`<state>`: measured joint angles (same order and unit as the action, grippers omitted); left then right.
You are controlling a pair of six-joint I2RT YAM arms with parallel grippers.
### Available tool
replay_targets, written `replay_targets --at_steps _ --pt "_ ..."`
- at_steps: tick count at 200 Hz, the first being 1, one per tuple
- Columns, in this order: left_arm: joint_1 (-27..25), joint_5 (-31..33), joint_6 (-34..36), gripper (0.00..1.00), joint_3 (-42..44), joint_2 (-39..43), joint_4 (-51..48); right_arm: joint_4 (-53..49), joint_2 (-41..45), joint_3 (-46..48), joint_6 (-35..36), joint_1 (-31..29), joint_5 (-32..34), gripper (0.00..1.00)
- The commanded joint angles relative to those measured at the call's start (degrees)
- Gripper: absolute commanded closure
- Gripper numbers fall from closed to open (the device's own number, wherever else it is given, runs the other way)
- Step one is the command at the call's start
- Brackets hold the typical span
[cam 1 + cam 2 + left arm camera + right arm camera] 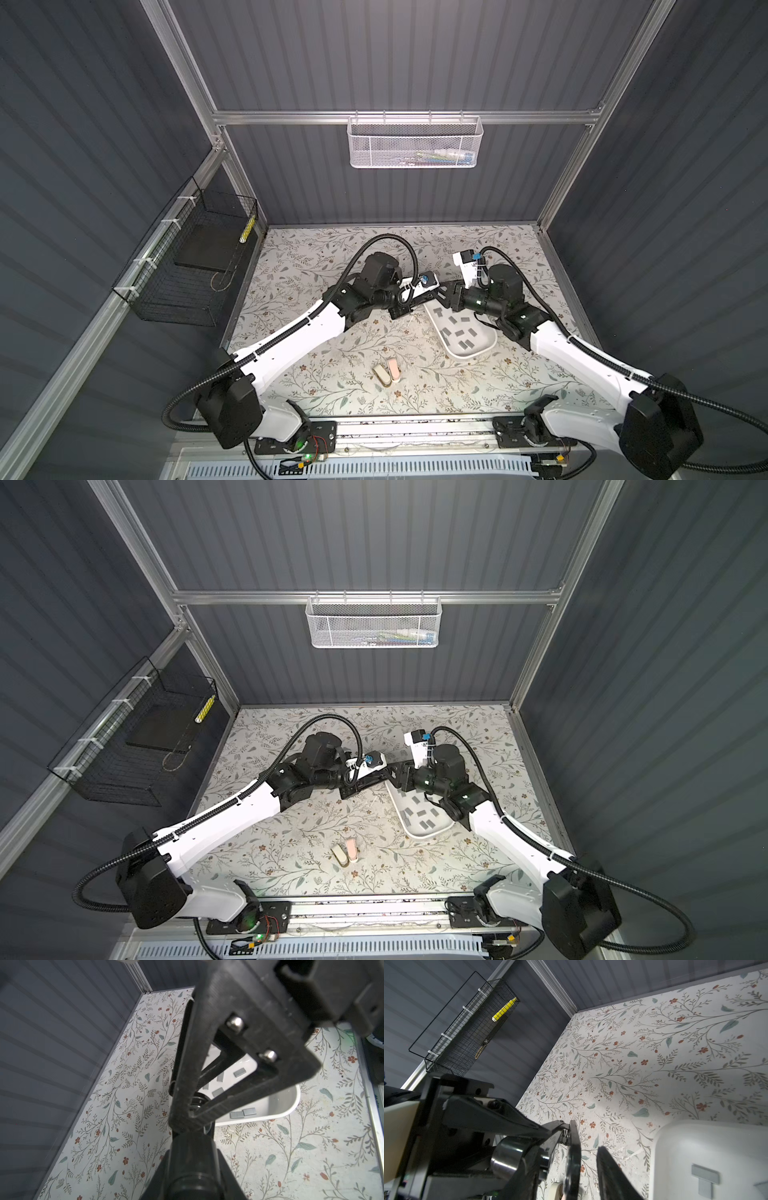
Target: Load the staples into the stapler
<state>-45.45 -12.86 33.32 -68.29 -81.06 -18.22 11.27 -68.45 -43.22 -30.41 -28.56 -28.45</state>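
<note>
My left gripper (422, 296) (191, 1147) is shut on a black stapler (187, 1053) and holds it in the air by the white tray's (457, 355) far end. The stapler's spring (565, 1132) shows, so it is opened up. My right gripper (441, 296) (587, 1135) meets it from the right. It is open, with its fingertips at the spring end and a gap between them. Several grey staples (461, 332) (240, 1073) lie loose in the tray. In both top views the stapler is mostly hidden by the two grippers (376, 777) (395, 773).
A beige and a pink small stapler-like object (386, 371) lie side by side near the table's front. A black wire basket (187, 266) hangs on the left wall and a white mesh basket (415, 143) on the back wall.
</note>
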Motion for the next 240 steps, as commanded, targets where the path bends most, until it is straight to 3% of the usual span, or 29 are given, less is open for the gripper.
replay_targets --at_steps 1,57,91,123,168,200,240 --pt "-0.53 0.75 1.18 1.0 -1.33 1.4 4.01 -1.51 -0.92 -1.35 0.38 -0.46 1.02 0.57" --pt "-0.6 5.52 0.3 1.0 0.41 3.4 6.72 -0.54 -1.61 -0.41 -0.5 -0.55 2.89 0.61" --pt "-0.6 3.38 0.94 1.0 -0.59 3.2 6.52 -0.19 -2.77 -0.8 -0.63 -0.54 2.3 0.64" --pt "-0.6 1.32 -2.91 1.0 -2.25 4.58 6.34 0.07 -3.75 -0.9 -0.52 -0.54 2.63 0.81" --pt "-0.6 2.14 -12.54 1.0 6.76 11.64 14.7 1.27 -5.35 -0.77 -1.45 -0.46 2.45 1.0" --pt "-0.54 4.96 -13.83 1.0 15.24 14.7 17.99 1.83 -6.33 -0.78 -0.2 -0.48 2.12 1.0" --pt "-0.52 6.92 -18.72 1.0 23.12 18.64 27.79 0.63 -6.6 -0.28 1.56 -0.45 6.46 1.0"
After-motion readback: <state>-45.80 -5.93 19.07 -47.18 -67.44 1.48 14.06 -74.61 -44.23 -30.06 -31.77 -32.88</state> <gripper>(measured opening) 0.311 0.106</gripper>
